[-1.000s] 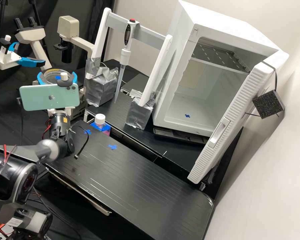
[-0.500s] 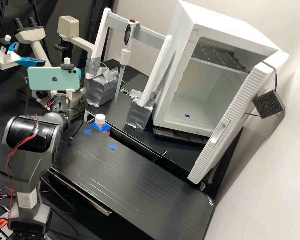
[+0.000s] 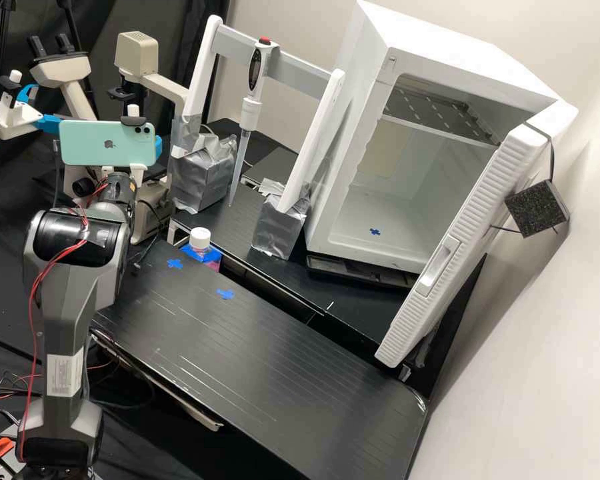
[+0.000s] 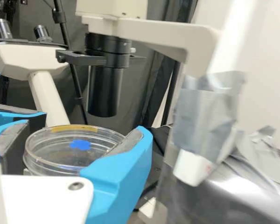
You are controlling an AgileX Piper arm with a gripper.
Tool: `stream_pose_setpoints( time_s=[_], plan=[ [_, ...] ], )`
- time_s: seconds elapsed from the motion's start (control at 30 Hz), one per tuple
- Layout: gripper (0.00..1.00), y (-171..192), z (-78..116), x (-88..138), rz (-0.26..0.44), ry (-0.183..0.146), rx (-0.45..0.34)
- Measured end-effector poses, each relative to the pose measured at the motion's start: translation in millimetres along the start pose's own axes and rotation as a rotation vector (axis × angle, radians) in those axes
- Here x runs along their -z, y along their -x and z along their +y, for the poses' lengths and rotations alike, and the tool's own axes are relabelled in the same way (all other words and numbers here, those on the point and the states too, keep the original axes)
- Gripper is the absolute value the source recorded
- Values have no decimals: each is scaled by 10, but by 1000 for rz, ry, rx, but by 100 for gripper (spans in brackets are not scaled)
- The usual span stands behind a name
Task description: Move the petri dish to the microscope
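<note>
Petri dish [image 4: 72, 151] upright, roughly level, between your gripper's [image 3: 159, 144] blue fingers [image 4: 123, 170]; you have them closed onto its sides, parted by its width. Blue mark seen at the dish. Near it, your microscope [image 4: 170, 37], black barrel [image 4: 104, 91] hanging above the dish's level; whether the dish touches the stage, you can't tell. Farther out, high view: pipette [image 3: 250, 110] upright on its white stand [image 3: 317, 137], then incubator [image 3: 373, 133], door [image 3: 457, 250] open.

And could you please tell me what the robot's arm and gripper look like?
The arm is dark grey with black joint housing, red cables and a white label. A mint-green smartphone is mounted near its wrist. The gripper is white, with blue fingers and grey pads.
</note>
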Motion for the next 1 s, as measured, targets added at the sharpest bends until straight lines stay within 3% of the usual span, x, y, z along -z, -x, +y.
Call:
stream_pose_setpoints(
  time_s=[0.27,0.6,1.0],
  plan=[
    [0,-276,-170,-33,-42,31,84],
    [0,-538,-242,-79,-94,-21,110],
    [0,-702,-338,83,-70,-28,141]
  ],
)
